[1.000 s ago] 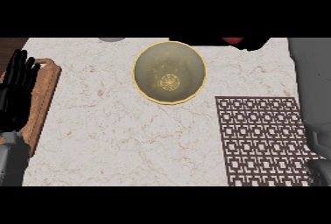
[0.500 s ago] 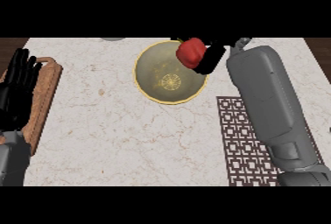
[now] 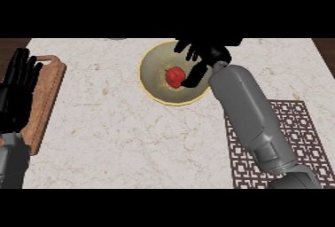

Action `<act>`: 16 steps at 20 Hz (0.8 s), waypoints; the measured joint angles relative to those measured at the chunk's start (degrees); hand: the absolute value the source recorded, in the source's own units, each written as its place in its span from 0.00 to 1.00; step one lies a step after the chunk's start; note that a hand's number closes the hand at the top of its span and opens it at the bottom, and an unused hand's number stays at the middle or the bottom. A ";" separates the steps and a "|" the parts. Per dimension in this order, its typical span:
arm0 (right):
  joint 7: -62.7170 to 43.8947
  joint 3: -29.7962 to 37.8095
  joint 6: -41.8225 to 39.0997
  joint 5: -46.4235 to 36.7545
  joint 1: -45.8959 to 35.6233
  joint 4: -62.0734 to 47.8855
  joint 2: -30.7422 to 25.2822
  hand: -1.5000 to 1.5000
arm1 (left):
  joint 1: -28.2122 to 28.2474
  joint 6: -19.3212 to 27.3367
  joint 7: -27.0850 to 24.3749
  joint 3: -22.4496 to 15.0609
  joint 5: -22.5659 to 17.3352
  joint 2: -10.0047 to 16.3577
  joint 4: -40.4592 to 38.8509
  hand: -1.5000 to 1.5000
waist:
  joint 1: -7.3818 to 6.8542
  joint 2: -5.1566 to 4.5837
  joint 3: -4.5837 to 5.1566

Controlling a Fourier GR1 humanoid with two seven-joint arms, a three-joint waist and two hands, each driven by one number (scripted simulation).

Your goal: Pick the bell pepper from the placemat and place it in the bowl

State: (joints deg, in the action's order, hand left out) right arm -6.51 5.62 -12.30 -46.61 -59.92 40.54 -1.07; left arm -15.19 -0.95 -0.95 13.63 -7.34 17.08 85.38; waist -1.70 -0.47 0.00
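**A:** What has shifted since half a second ago?

**B:** The red bell pepper (image 3: 174,76) was up over the far rim of the bowl, in the right robot hand (image 3: 208,49). Now it lies down inside the round yellow-rimmed bowl (image 3: 156,62), near its middle.

**A:** Is anything else in that bowl?

**B:** Only the pepper shows. The bowl stands near the far edge of the white marble table (image 3: 118,124), about midway along it.

**A:** And the hand?

**B:** It hangs over the far right part of the bowl with its black fingers spread wide, holding nothing. One finger reaches down just beside the pepper's right side, and I cannot tell whether it touches.

**A:** What is in the way?

**B:** The grey right forearm (image 3: 245,106) runs from the near right corner up to the bowl. It covers the bowl's right rim and a diagonal band of the brown lattice placemat (image 3: 297,128), which lies along the table's right edge with nothing showing on it.

**A:** The other side?

**B:** A wooden cutting board (image 3: 49,88) lies along the left edge. The left robot hand (image 3: 16,86) rests over its outer side, open with fingers up, well apart from the bowl.
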 measured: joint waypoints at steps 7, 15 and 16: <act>6.92 4.72 8.16 9.77 -0.84 -5.59 0.86 0.00 | -0.57 0.86 -0.37 -0.96 0.81 -1.32 -0.50 0.50 | -0.30 -0.18 -0.03; 13.44 13.88 17.60 15.93 -2.43 -8.12 -3.32 0.00 | -0.70 0.29 -0.56 -0.08 0.41 -0.49 -1.00 0.50 | -0.01 -0.19 -0.03; 13.92 14.92 18.03 16.66 -2.49 -8.76 -4.34 0.00 | -0.67 0.52 -0.23 -0.13 0.43 -0.63 -0.71 0.50 | 0.03 -0.17 -0.03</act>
State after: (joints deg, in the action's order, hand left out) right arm 7.40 20.54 5.73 -29.96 -62.41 31.78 -5.41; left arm -15.86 -0.44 -1.19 13.50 -6.91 16.45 84.67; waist -1.67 -0.64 -0.03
